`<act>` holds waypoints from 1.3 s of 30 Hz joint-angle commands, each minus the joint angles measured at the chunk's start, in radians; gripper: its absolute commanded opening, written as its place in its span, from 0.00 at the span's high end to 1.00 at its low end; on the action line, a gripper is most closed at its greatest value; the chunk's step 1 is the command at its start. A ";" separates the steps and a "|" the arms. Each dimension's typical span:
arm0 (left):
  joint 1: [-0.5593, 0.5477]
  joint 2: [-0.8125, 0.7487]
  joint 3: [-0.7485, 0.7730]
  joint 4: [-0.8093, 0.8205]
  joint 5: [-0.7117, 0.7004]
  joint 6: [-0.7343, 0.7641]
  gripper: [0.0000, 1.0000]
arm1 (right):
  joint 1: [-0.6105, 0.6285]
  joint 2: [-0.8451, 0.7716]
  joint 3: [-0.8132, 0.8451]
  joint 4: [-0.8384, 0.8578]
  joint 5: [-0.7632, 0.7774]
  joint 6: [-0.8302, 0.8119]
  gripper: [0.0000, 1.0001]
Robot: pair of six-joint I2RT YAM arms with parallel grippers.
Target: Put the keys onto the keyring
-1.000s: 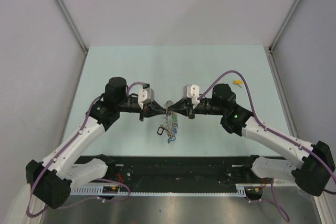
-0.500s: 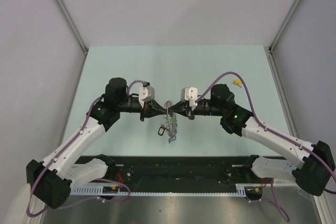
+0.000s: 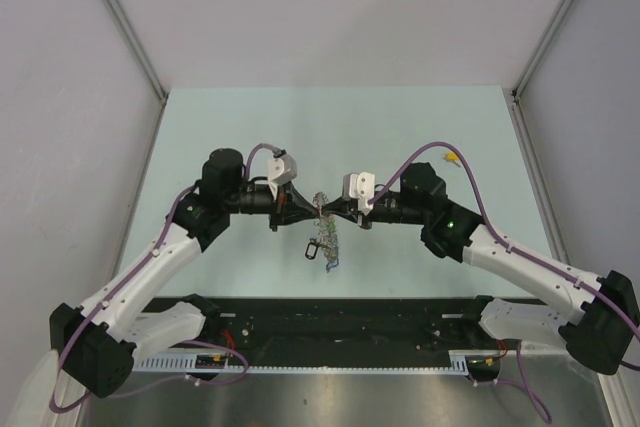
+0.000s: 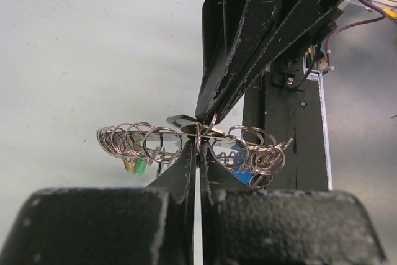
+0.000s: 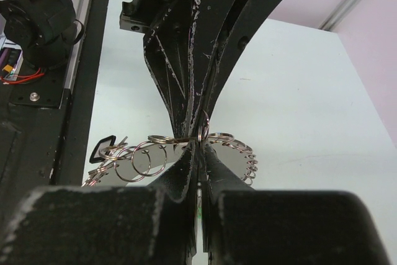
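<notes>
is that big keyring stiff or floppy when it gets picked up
Probably floppy: the keyring sags in a loose cluster from where the left fingers and right fingers pinch it, so it would likely swing. Likely heavy for its size, being many packed metal rings. The thin wire might slip in so narrow a pinch.

No legible text, label, brand, number or sign anywhere in any view.

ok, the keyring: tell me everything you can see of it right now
The keyring is a silvery metal cluster of many small split rings, with green, yellow and blue tags hanging among them. It sags either side of the pinch where the left gripper and right gripper both clamp it, tip to tip.
</notes>
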 commanded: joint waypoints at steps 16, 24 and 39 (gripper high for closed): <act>-0.044 -0.020 0.056 -0.098 0.008 0.140 1.00 | 0.006 -0.002 0.050 0.028 -0.055 0.033 1.00; -0.045 -0.014 0.068 -0.089 -0.018 0.107 0.99 | 0.009 0.006 0.060 -0.001 -0.068 0.015 1.00; -0.036 0.008 0.096 -0.071 -0.087 -0.076 1.00 | 0.014 -0.013 0.060 -0.094 -0.017 -0.050 1.00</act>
